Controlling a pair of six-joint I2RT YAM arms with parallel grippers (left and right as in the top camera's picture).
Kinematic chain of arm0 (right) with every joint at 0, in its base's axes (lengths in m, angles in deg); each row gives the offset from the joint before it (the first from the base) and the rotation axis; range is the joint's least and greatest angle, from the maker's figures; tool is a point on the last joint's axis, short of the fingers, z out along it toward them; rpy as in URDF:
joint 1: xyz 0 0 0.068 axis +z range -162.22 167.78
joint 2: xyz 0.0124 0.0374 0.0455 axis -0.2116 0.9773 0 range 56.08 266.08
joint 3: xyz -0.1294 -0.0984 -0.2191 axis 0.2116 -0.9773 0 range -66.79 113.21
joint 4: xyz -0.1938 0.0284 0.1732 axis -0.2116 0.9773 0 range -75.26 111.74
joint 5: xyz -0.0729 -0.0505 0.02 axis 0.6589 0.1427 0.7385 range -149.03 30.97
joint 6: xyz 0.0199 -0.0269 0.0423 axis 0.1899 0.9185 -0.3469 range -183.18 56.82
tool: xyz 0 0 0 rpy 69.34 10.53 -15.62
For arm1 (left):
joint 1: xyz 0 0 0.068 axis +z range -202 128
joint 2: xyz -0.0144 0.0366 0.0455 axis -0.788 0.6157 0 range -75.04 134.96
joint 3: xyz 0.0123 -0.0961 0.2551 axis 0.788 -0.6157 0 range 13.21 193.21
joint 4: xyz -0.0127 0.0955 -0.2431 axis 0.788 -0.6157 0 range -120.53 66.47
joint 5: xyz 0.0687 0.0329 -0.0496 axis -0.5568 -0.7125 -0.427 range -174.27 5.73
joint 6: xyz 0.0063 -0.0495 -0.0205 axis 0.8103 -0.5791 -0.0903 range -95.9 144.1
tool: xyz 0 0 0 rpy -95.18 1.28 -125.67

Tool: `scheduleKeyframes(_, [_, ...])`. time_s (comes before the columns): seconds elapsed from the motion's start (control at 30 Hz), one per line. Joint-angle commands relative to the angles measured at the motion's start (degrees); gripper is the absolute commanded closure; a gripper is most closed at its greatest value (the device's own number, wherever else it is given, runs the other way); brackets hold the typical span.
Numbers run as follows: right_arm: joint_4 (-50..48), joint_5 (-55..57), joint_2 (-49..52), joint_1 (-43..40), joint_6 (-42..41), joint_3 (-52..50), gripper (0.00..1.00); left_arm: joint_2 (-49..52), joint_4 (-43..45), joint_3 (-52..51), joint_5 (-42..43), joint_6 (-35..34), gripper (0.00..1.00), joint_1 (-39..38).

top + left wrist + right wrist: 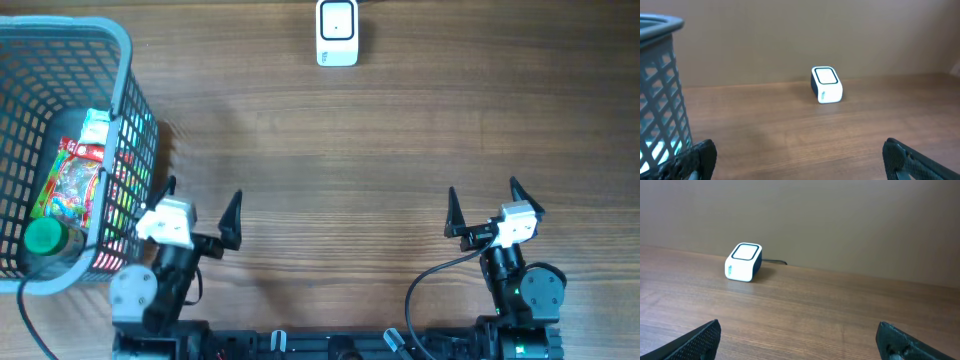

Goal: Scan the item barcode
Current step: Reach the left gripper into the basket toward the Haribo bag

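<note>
Shows wooden tabletop (330,150) with white barcode scanner (337,33) at far centre, window facing up. Has grey mesh basket (128,70) at left edge, holding colourful snack packet (68,185) and green-capped bottle (43,237), both well apart from scanner. Puts left pincer (203,197) near left, just beside basket, spread wide, pinching nothing. Puts right pincer (486,197) near right over bare wood, likewise spread wide and empty.

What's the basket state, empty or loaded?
Loaded: the basket holds a colourful snack packet and a green-capped bottle.
</note>
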Motion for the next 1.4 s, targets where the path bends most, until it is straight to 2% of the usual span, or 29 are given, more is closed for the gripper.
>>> scheduleKeyframes(0.0, [-0.15, 0.42, -0.37, 0.26, -0.81, -0.09, 0.0, 9.46, -5.11, 11.5, 1.07, -1.66, 0.0, 0.33])
scheduleKeyframes(0.1, [-0.15, 0.42, -0.37, 0.26, -0.81, -0.09, 0.0, 21.46, -18.23, 29.99, 1.6, -1.62, 0.0, 0.33])
scheduleKeyframes(0.2, [-0.15, 0.42, -0.37, 0.26, -0.79, -0.09, 0.0, 30.29, -33.68, 44.76, 8.57, -1.38, 0.0, 0.35])
scheduleKeyframes(0.37, [-0.15, 0.42, -0.37, 0.26, -0.83, -0.09, 0.0, 32.65, -35.06, 45.35, 9.62, -1.49, 0.0, 0.35])
scheduleKeyframes(0.47, [-0.15, 0.42, -0.37, 0.26, -0.81, -0.09, 0.0, 32.87, -34.42, 46.34, 2.43, -6.03, 0.0, 0.39])
scheduleKeyframes(0.6, [-0.15, 0.42, -0.37, 0.26, -0.81, -0.09, 0.0, 35.21, -35.85, 51.56, -15.98, -18.56, 0.0, 0.39])
scheduleKeyframes(0.67, [-0.15, 0.42, -0.37, 0.26, -0.81, -0.09, 0.0, 36.3, -37.64, 54.03, -22.49, -22.53, 0.0, 0.39])
scheduleKeyframes(0.77, [-0.15, 0.42, -0.37, 0.26, -0.83, -0.09, 0.0, 37.79, -39.95, 57.09, -33.05, -27.26, 0.0, 0.42])
scheduleKeyframes(0.87, [-0.15, 0.42, -0.37, 0.26, -0.81, -0.09, 0.0, 38.8, -40.28, 57.27, -38.45, -27.43, 0.0, 3.3])
scheduleKeyframes(1.0, [-0.15, 0.42, -0.37, 0.26, -0.83, -0.09, 0.0, 41.97, -41.24, 57.27, -37.27, -30.27, 0.0, 14.01])
scheduleKeyframes(1.2, [-0.15, 0.42, -0.37, 0.26, -0.83, -0.09, 0.0, 52.87, -42.66, 57.22, -21.9, -39.01, 0.0, 34.27])
scheduleKeyframes(1.27, [-0.15, 0.42, -0.37, 0.26, -0.81, -0.09, 0.0, 58.42, -42.38, 57.22, -16.0, -39.01, 0.0, 38.18])
scheduleKeyframes(1.37, [-0.15, 0.42, -0.37, 0.26, -0.81, -0.09, 0.0, 67.06, -41.11, 57.22, -14.27, -39.41, 0.0, 39.54])
